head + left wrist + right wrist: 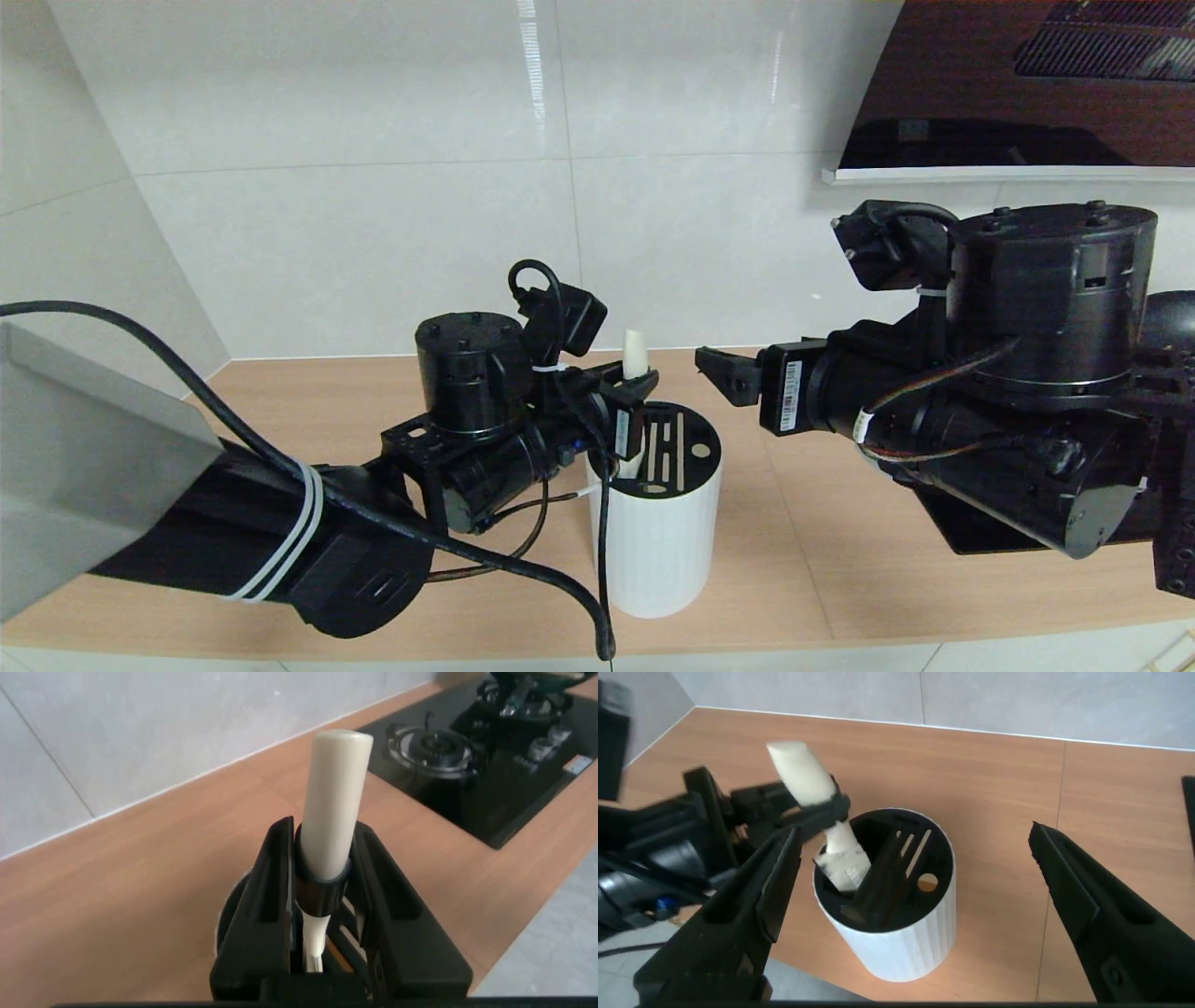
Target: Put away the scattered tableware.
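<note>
Step in hand: slotting. Your left gripper clenches a cream-handled utensil, its lower end entering the white holder. Right gripper: spread, empty. Next, likely: you lower it straight, then release.

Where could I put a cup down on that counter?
Bare wooden counter lies between the white ribbed cylindrical holder and the black gas stove, and left of the holder toward the tiled wall. Crowded over the holder: the left hand grips a cream-handled utensil, the open right hand close by.
</note>
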Robot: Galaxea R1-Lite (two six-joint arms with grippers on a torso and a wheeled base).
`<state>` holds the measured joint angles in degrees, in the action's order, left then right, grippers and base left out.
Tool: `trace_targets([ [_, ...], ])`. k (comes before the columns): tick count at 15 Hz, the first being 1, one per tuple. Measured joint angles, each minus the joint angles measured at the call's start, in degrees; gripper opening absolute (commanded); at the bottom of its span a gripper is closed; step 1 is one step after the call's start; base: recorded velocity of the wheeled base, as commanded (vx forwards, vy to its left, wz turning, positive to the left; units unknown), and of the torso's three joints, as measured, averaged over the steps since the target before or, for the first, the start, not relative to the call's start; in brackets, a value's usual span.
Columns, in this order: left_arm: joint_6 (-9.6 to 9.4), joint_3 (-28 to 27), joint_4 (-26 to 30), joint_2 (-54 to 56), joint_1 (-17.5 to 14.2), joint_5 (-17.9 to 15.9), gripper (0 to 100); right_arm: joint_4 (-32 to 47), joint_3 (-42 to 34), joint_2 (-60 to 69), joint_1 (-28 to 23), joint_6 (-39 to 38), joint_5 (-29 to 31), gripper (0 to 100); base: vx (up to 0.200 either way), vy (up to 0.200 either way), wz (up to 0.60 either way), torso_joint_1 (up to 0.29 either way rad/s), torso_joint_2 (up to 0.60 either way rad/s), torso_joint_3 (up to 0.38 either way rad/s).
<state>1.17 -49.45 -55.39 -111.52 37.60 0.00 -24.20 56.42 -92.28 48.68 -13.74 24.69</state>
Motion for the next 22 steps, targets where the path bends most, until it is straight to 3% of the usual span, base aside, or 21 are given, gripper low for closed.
trace_targets([
  [6, -0.11, 0.1, 0.0, -0.7, 0.2, 0.5, 0, 0.0, 0.0, -0.1, 0.0, 0.0, 0.0, 100, 0.000, 0.000, 0.00, 0.000, 0.00, 0.000],
  [7, -0.68, 0.1, 0.0, -0.8, 0.2, 1.0, 100, 0.0, 0.0, -0.1, 0.0, 0.0, 0.0, 100, 0.000, 0.000, 0.00, 0.000, 0.00, 0.000],
  [10, -1.63, 0.1, -1.3, -1.5, 0.2, 2.0, 100, 0.0, 0.0, -0.1, 0.0, 0.0, 0.0, 100, 0.000, 0.000, 0.00, 0.000, 0.00, 0.000],
  [19, -1.46, 0.0, -5.3, -1.0, 0.2, 2.7, 100, 0.1, -0.1, 0.4, 0.0, 0.0, 0.0, 100, 0.000, 0.000, 0.00, 0.000, 0.00, 0.000],
  [22, -0.62, 0.0, -8.7, 2.9, 0.2, 7.1, 100, 0.1, -2.0, 4.1, -0.6, 0.1, 0.7, 100, 0.000, 0.000, 0.00, 0.000, 0.00, 0.000],
])
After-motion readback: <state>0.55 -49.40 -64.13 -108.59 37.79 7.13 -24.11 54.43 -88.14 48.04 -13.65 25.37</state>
